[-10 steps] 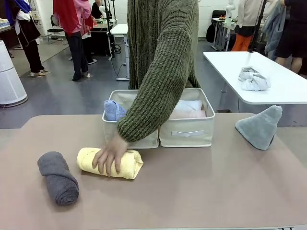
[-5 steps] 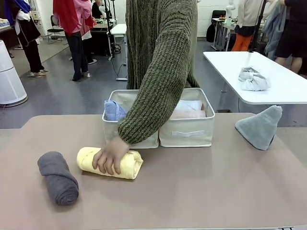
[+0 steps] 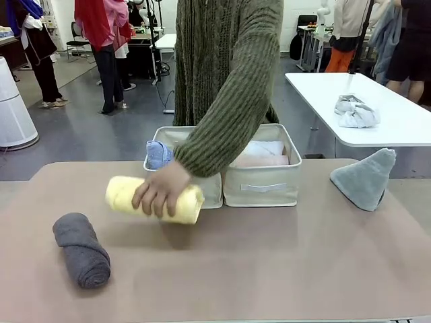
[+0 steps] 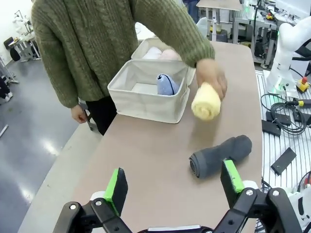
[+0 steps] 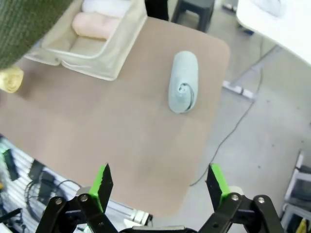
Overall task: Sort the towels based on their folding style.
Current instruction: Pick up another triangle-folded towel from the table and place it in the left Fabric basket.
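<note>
A person's hand (image 3: 158, 192) grips the yellow roll (image 3: 121, 194) and holds it off the table, just in front of the left bin (image 3: 210, 192). The dark grey roll (image 3: 82, 249) lies at the front left. At the far right stands the grey-green cone (image 3: 367, 177). Inside the left bin sits the light blue towel (image 3: 158, 154); the pink roll (image 3: 262, 161) and white roll (image 3: 264, 147) lie in the right bin (image 3: 262, 188). My left gripper (image 4: 174, 182) is open above the table's left end, with the dark grey roll (image 4: 221, 155) ahead. My right gripper (image 5: 159, 182) is open, high above the table's near edge, with the cone (image 5: 183, 81) ahead.
A white table (image 3: 404, 128) behind on the right carries a lumpy white-and-grey cloth bundle (image 3: 355, 111). The person's arm (image 3: 229, 101) reaches over the left bin. The brown table (image 3: 269, 269) has bare room across its front and middle.
The person's hand has closed on the yellow roll and lifted it off the table, carrying it back toward the bins. The right gripper has shifted and turned; the left gripper and the other towels stay where they were.
</note>
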You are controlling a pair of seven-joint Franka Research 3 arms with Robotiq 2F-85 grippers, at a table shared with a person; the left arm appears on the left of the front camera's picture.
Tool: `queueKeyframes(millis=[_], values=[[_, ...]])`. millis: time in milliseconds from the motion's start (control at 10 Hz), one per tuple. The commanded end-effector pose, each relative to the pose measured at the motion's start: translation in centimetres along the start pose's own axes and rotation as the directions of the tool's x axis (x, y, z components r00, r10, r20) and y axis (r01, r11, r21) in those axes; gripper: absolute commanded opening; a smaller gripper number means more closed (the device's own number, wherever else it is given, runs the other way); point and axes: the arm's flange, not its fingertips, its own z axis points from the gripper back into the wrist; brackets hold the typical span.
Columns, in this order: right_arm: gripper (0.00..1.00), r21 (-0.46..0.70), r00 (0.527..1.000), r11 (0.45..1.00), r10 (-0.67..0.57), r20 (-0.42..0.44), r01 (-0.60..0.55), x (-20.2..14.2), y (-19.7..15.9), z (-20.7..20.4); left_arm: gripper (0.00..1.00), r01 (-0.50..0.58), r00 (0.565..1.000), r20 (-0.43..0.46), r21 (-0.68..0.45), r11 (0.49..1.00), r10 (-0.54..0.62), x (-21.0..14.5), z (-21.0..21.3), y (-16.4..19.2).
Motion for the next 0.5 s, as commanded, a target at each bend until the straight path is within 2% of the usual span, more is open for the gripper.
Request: queueKeyframes(millis=[0,100,400], values=[[1.0,0.0,0.999,0.999,-0.037,-0.019,0.037,0.2,0.0,-3.5,1.0,0.011,1.0,-0.006,-0.008,1.0,-0.011,-0.2,0.2,-0.2],[1.0,0.0,1.0,1.0,0.0,0.0,0.0,0.0,0.0,0.0,1.0,0.011,1.0,-0.006,-0.008,1.0,-0.011,-0.2,0.2,-0.2],[1.0,0.0,1.0,1.0,0.0,0.0,0.0,0.0,0.0,0.0,1.0,0.011,1.0,-0.006,-0.008,1.0,-0.011,-0.2,0.2,-0.2]])
